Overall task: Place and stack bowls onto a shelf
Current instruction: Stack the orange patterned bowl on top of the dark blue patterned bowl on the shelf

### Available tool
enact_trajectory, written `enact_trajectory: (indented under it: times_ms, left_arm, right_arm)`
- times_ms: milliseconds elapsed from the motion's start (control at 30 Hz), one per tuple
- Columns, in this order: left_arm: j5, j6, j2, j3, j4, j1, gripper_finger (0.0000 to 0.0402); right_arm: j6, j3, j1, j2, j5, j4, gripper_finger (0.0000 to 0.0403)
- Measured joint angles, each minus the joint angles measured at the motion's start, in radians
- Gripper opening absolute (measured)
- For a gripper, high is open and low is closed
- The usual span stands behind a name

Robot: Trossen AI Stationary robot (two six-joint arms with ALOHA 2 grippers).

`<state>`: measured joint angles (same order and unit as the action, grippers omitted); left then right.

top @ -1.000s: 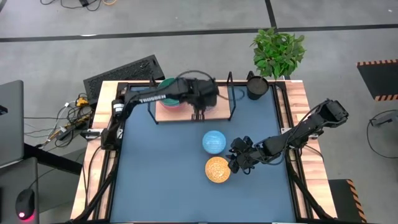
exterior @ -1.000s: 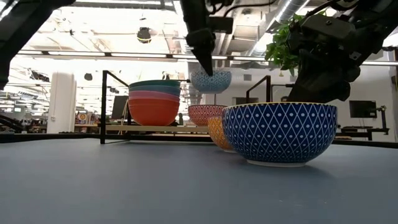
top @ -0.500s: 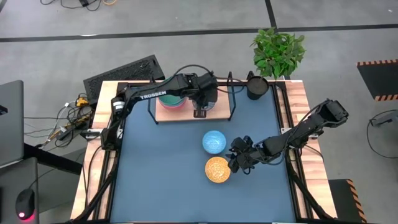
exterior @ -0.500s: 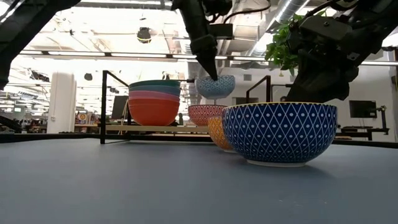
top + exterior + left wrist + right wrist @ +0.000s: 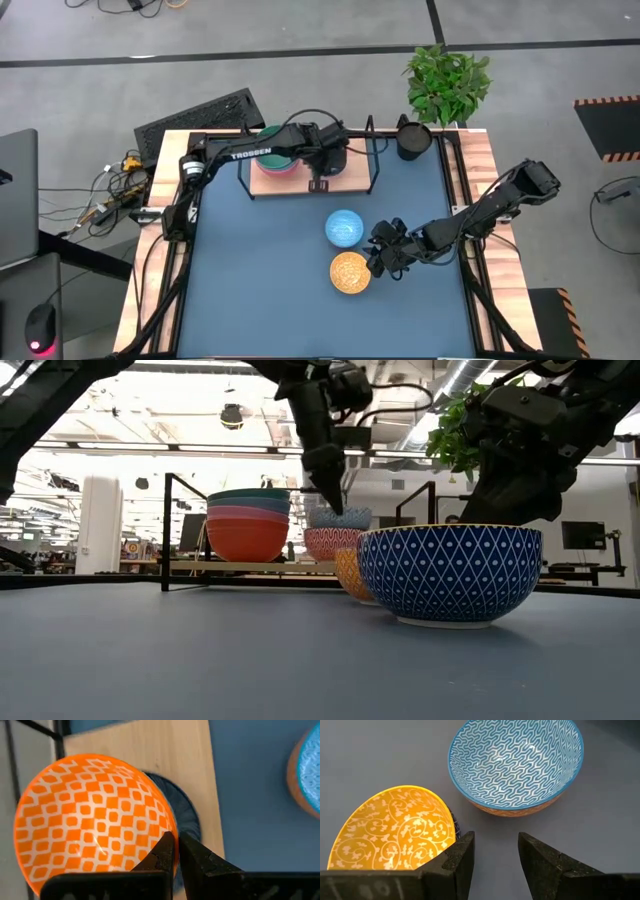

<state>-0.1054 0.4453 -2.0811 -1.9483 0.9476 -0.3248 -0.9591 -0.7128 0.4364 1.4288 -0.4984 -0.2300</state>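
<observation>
The tabletop [image 5: 260, 280] carried the shelf [image 5: 262, 183] at its far edge, set there so bowls could go two abreast; a stack [image 5: 247, 525] already filled one side; the left hand [image 5: 333, 498], pinched shut on the rim of a patterned bowl [image 5: 90, 820], held it just over the red bowl [image 5: 330, 544] beside, apparently to nest it; the right hand [image 5: 495, 852] waited with fingers part open beside the yellow bowl [image 5: 350, 272] and blue bowl [image 5: 343, 228], likely next.
</observation>
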Motion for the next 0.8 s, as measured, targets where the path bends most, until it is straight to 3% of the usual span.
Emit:
enact_trajectory:
  times_ms: [400,800]
  left_arm:
    - [0.102,-0.039,0.000,0.008,0.008,-0.007,0.0000]
    - [0.100,-0.059,0.000,0.008,0.012,-0.009,0.0000]
  right_arm:
    - [0.017,0.000,0.000,0.000,0.000,0.000,0.0177]
    - [0.017,0.000,0.000,0.000,0.000,0.000,0.0177]
